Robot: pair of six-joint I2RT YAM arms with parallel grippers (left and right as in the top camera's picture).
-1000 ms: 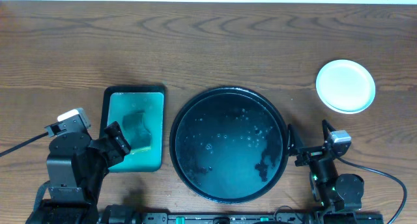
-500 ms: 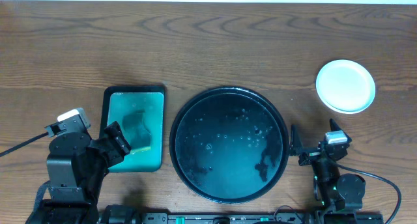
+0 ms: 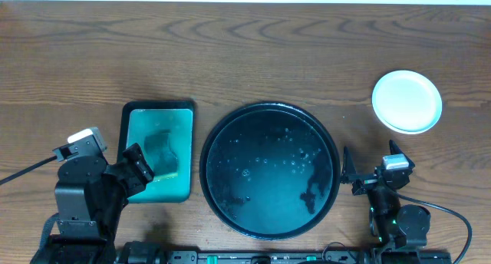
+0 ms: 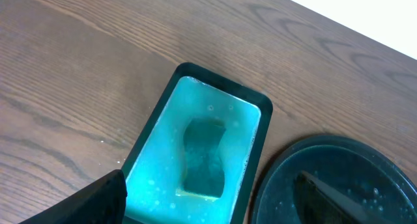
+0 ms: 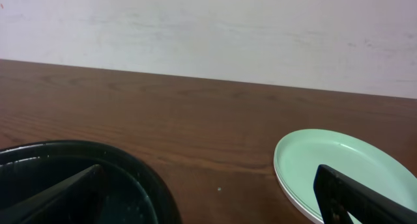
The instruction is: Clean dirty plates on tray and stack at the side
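The black tray (image 3: 268, 170) lies in the middle of the table, wet with droplets and carrying no plate. The plates (image 3: 406, 101) sit stacked on the wood at the far right; in the right wrist view the plates (image 5: 339, 165) show a clean pale mint top over a white rim. My right gripper (image 3: 368, 164) hovers open near the front edge between tray and stack, empty, and in its own view the right gripper (image 5: 215, 204) frames the tray's rim (image 5: 130, 168). My left gripper (image 3: 138, 168) stands open and empty, high over the near end of the teal tray.
A teal rectangular tray (image 3: 136, 141) left of the black tray holds soapy water and a dark sponge (image 3: 163, 153). In the left wrist view the sponge (image 4: 203, 157) lies just ahead of the left gripper (image 4: 212, 211). Bare wood lies behind.
My right gripper has turned slightly, staying nearly in place. The left arm, plates and trays have not moved.
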